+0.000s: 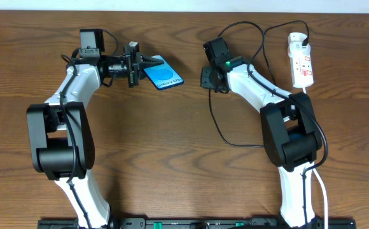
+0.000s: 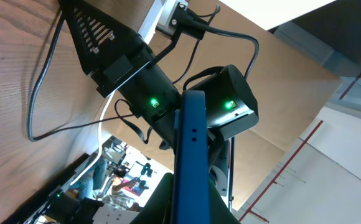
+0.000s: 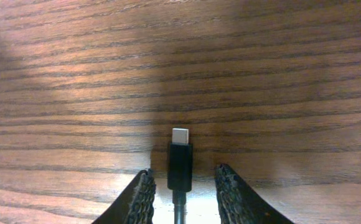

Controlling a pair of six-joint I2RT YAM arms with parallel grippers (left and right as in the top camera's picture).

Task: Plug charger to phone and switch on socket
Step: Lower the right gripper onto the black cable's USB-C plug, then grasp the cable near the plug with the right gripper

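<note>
Gripping the phone [image 1: 163, 76] by 1 short end, my left tool [image 1: 141, 66] has its jaws clamped tight on it over the far middle of the desk [image 1: 172, 159]. The blue screen faces up at a tilt. The phone's long axis runs on a slant: the free short end, the one with the white lettering, points away from the tool toward my right arm and a little toward the front. From my left wrist it shows edge-on, a thin blue blade straight ahead. I cannot tell whether its free end touches the wood.

My right tool [image 1: 208, 77] sits low over the desk just right of the phone, with a strip of bare wood between them. Its 2 fingers [image 3: 144, 196] stand partly open on either side of the connector [image 3: 180, 167], with a gap on each side, so they grip nothing. The connector lies flat on the wood, its long axis in line with the fingers and its silver tip pointing straight out ahead of the tool. The charger [image 1: 219, 124] cable sweeps in a wide loop across the bare wood in front of my right arm.

The socket [image 1: 301, 62] lies at the far right near the desk's far edge, with its long axis running far to near, well apart from both tools.

I count 1 phone, 1 charger, 1 socket and 2 tools.
</note>
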